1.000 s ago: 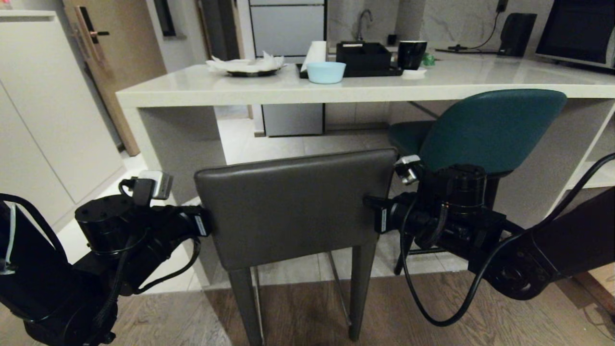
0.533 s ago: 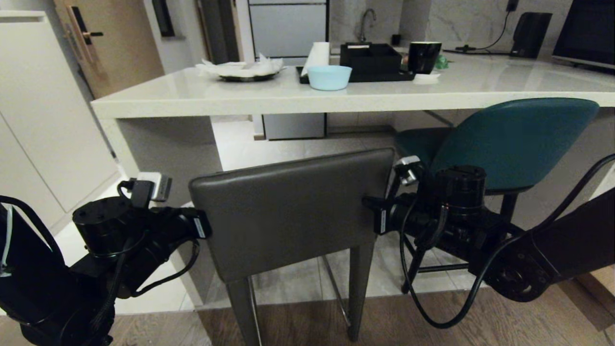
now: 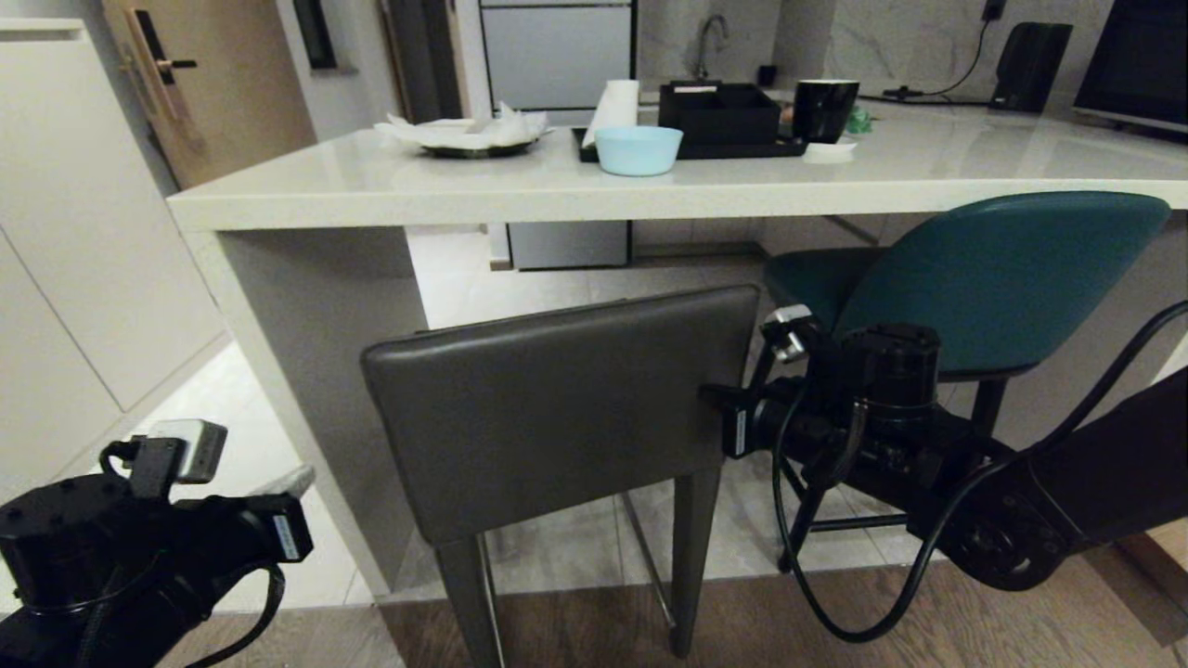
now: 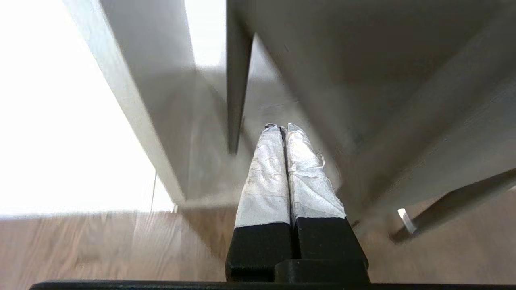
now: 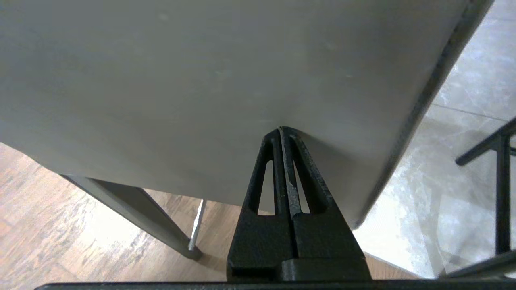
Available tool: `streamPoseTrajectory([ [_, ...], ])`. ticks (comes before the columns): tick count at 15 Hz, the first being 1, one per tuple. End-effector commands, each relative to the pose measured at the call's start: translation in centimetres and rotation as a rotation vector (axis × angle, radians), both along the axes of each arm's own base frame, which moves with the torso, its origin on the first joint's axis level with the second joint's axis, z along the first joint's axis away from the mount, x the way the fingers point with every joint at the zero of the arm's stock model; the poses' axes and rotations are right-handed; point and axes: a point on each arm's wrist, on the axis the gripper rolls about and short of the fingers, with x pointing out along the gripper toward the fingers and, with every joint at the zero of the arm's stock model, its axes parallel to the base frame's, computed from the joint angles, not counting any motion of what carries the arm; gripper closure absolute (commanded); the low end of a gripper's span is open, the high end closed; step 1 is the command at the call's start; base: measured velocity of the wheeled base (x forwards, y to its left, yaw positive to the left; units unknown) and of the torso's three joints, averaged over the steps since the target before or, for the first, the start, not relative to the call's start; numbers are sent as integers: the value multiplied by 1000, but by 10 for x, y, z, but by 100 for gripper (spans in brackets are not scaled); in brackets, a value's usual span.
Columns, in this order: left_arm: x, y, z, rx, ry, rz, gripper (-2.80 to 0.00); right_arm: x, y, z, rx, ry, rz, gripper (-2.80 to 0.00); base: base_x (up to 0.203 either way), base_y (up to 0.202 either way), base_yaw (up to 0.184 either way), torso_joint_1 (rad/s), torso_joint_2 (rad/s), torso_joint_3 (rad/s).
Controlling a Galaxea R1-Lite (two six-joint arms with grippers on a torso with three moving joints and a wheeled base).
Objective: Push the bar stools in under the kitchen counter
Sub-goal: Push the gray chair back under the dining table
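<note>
Left gripper [image 3: 290, 482] dropped off grey stool [image 3: 557, 399] — right gripper [image 5: 281, 129] presses it, both jaws closed.

grey stool [image 3: 557, 408]: right gripper [image 3: 719, 431] touching | left gripper [image 3: 288, 482] apart

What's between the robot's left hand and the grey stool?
Nothing. In the head view, only bare pale floor and the counter's side panel show between the shut left gripper and the grey stool.
</note>
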Motion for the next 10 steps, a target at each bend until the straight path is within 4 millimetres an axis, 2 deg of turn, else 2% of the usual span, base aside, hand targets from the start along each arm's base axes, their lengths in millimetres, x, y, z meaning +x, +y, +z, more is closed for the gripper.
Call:
streamPoseTrajectory([
  [1,-24,-4,26,-18,-132,-33,0,0,1,2,5,-8,2,0,0,0,0,0,0,0],
  [3,-36,-24,33,-32,-170,-141,0,-1,0,2,6,-10,0,0,0,0,0,0,0,0],
  [7,-44,-56,39,-85,-191,-275,0,-1,0,3,6,-10,0,0,0,0,0,0,0,0],
  [8,-44,-63,41,-113,-192,-302,0,0,1,3,6,-11,0,0,0,0,0,0,0,0],
  [10,-27,-72,41,-122,-191,-300,0,0,0,3,6,-11,0,0,0,0,0,0,0,0],
])
